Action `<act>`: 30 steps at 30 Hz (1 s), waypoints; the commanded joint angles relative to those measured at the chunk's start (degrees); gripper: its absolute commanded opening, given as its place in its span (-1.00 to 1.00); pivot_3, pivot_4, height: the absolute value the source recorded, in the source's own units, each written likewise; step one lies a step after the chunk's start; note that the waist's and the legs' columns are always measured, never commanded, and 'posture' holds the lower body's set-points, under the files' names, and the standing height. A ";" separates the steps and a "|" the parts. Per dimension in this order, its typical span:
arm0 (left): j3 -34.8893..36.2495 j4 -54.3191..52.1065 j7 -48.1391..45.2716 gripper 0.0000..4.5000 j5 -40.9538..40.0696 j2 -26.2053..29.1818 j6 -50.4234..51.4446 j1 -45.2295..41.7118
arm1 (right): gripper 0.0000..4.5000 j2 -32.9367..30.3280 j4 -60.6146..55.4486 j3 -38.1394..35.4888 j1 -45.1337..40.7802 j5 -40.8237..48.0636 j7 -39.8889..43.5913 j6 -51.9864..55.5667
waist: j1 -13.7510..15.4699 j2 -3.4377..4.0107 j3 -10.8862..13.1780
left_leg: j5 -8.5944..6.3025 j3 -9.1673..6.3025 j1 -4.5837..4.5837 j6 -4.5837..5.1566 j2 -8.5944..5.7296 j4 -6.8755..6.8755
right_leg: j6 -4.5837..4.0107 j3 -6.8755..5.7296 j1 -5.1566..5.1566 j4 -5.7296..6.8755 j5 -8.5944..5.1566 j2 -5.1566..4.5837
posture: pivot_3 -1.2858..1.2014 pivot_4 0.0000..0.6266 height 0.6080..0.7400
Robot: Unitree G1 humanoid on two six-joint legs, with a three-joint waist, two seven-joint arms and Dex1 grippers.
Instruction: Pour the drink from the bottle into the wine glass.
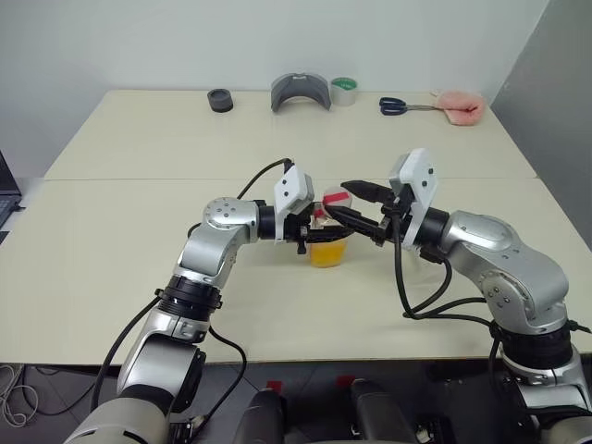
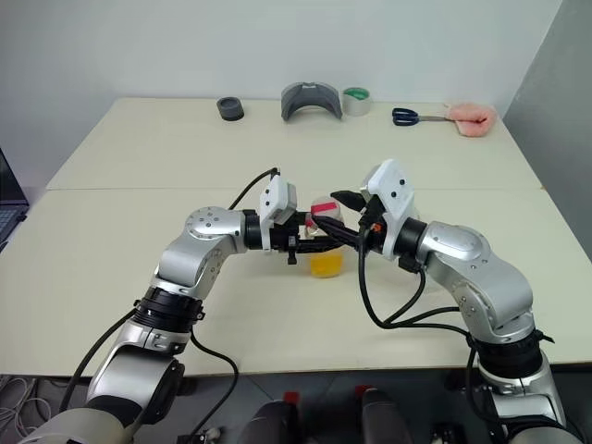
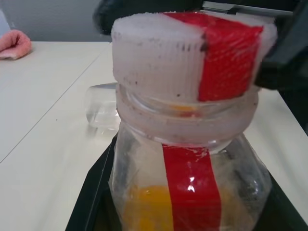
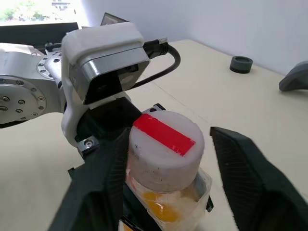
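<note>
One small clear plastic bottle (image 1: 328, 242) with one whitish cap (image 4: 163, 149) and a red tape strip is being held upright above the cream table (image 1: 139, 277), near its middle, by the left gripper (image 1: 310, 231), whose fingers are being kept closed on its body. One portion of orange-yellow drink (image 1: 327, 252) is being kept in its lower part. The cap is being flanked by the right gripper (image 4: 166, 178), fingers apart, one touching. Both forearms are being stretched inward, almost level. Farther away, one pair of blue scissors (image 1: 396, 105) is lying.
</note>
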 commanded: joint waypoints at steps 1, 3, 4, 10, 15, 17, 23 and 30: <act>0.74 -2.73 -0.11 -0.20 -1.15 -0.04 -0.70 -0.41 | -0.20 -0.41 -0.98 -0.44 -1.05 -0.70 0.14 -1.30 | 0.01 0.00 0.00 | 0.00 -0.01 0.00 0.00 0.00 0.00 | 0.00 -0.01 0.00 0.00 0.00 0.00 | 0.03 -0.52 1.00; 0.75 -2.75 -0.06 -0.20 -1.14 -0.07 -0.77 -0.42 | -0.19 -0.62 -1.03 -0.08 -0.94 -1.21 0.24 -1.66 | 0.01 0.00 0.00 | 0.00 0.00 0.00 0.00 0.00 0.00 | 0.00 0.00 0.00 0.00 0.00 0.00 | 0.03 -0.52 1.00; 0.78 -2.75 -0.04 -0.20 -1.13 -0.03 -0.82 -0.39 | -0.19 -0.65 -1.06 0.04 -0.91 -1.52 0.25 -1.98 | 0.01 0.00 0.00 | 0.00 0.00 0.00 0.00 0.00 0.00 | 0.00 0.00 0.00 0.00 0.00 0.00 | 0.03 -0.52 1.00; 0.93 -2.79 0.06 -0.20 -1.13 0.11 -0.89 -0.24 | -0.19 1.55 -1.42 -2.40 -0.58 0.45 -0.38 -2.66 | 0.00 0.00 0.00 | 0.00 0.00 0.00 0.00 0.00 0.00 | 0.00 0.00 0.00 0.00 0.00 0.00 | 0.03 -0.52 1.00; 1.05 -2.84 0.08 -0.21 -1.05 -0.08 -0.93 -0.13 | -0.20 3.82 -1.77 -7.47 0.58 6.87 -2.01 1.57 | 0.08 0.00 0.00 | 0.00 0.00 -0.01 0.00 -0.01 0.00 | 0.00 0.01 0.00 0.00 0.00 -0.02 | 0.03 -0.52 1.00; 1.05 -2.88 0.10 -0.21 -1.03 -0.14 -0.94 -0.07 | -0.23 2.75 -2.15 -7.19 0.79 5.77 -2.25 0.82 | 0.08 0.00 0.00 | 0.00 0.00 -0.01 0.00 -0.01 0.00 | 0.00 0.00 0.00 -0.01 0.00 -0.03 | 0.03 -0.52 1.00; 0.97 -3.16 0.26 -0.21 -1.05 -0.35 -0.93 0.25 | -0.23 -1.06 -3.25 -3.11 0.75 -2.81 -2.10 -5.92 | -0.04 0.00 0.00 | 0.00 0.01 0.00 0.01 0.00 -0.01 | 0.00 0.01 0.00 0.00 0.00 0.00 | 0.03 -0.52 1.00; 1.47 -3.45 0.75 -0.21 -1.00 0.04 -1.10 1.03 | -0.23 -5.01 -6.32 -10.65 4.80 0.42 -1.33 -3.71 | 0.26 0.00 0.00 | 0.00 0.00 -0.02 0.00 -0.01 0.00 | 0.00 0.00 0.01 -0.02 0.00 -0.01 | 0.03 -0.52 1.00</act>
